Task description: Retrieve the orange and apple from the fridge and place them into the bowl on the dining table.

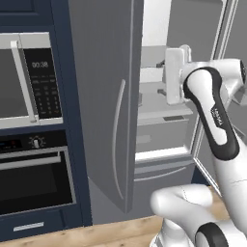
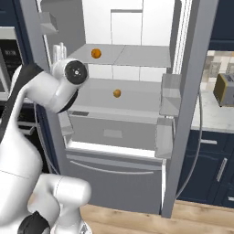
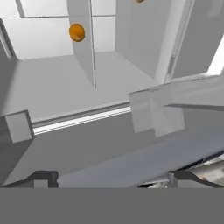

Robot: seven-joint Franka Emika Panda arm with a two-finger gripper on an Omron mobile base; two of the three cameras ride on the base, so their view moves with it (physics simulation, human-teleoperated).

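Observation:
The fridge (image 2: 192, 91) stands with its right door swung open and its left door (image 1: 106, 96) open too; the inside is white (image 3: 43, 39). Two round orange-coloured fruits lie inside, one on the upper shelf (image 2: 96, 53) and a duller one on the shelf below (image 2: 117, 93); I cannot tell which is the orange and which the apple. My gripper (image 3: 113, 178) is open and empty at the fridge mouth, near the left edge (image 2: 58, 51), short of both fruits. In the rolled hand view one fruit (image 3: 77, 32) sits far ahead at the upper left. The bowl and dining table are out of view.
A black microwave (image 1: 29, 77) and oven (image 1: 34, 178) are built into navy cabinets left of the fridge. Grey bins (image 2: 170, 93) hang on the open right door. A toaster (image 2: 225, 89) sits on the counter to the right. A closed lower drawer (image 2: 114, 171) lies below the shelves.

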